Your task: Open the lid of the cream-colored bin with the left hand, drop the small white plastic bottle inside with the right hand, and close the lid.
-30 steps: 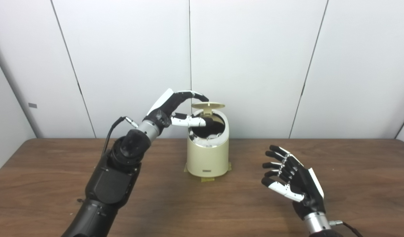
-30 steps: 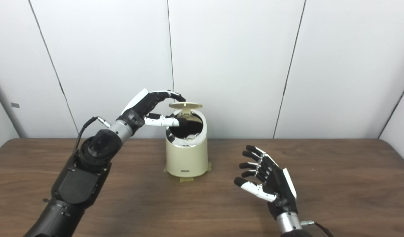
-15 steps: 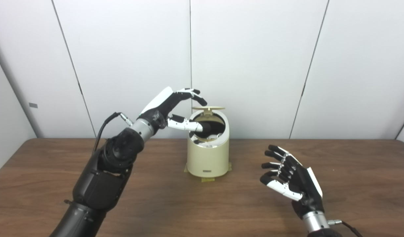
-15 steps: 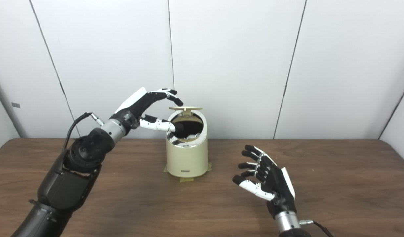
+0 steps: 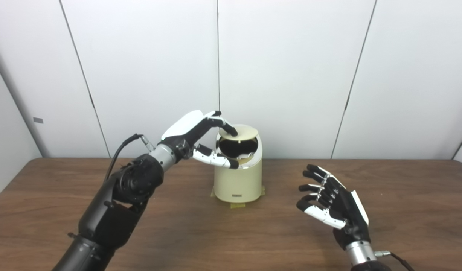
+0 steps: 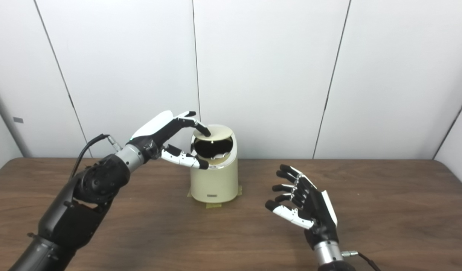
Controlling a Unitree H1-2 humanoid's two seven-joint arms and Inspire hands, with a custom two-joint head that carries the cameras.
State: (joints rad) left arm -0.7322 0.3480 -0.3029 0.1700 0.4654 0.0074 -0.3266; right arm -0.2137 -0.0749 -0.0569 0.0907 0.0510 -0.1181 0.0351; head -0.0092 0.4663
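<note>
- The cream-colored bin (image 5: 238, 177) is seen standing upright on the wooden table (image 5: 65, 210), toward the far edge and near the middle of the view.
- Its lid (image 5: 240, 132) is seen tilted above the dark opening, hinged at the back and only partly lowered, so that a gap is left at the front.
- The left hand (image 5: 195, 133) is held at the bin's upper left; its fingertips (image 5: 232, 131) are laid on the top of the lid near its left edge, while the thumb is stretched out lower, just beside the bin's rim. Nothing is gripped by this hand; its fingers are curved and kept apart from the thumb.
- The right hand (image 5: 334, 205) is held above the table, well apart from the bin on its right, palm turned toward the bin, with fingers spread and slightly curled, and nothing is held in it.
- The small white plastic bottle cannot be made out on the table or in either hand; whether it lies inside the bin cannot be told, as the opening is dark.
- Yellowish tape tabs (image 5: 237, 205) are seen under the bin's base, at its front and sides.
- The table is backed by a wall of pale panels (image 5: 291, 75) divided by thin dark seams.
- A cable (image 5: 121, 148) is seen looping from the left wrist.
</note>
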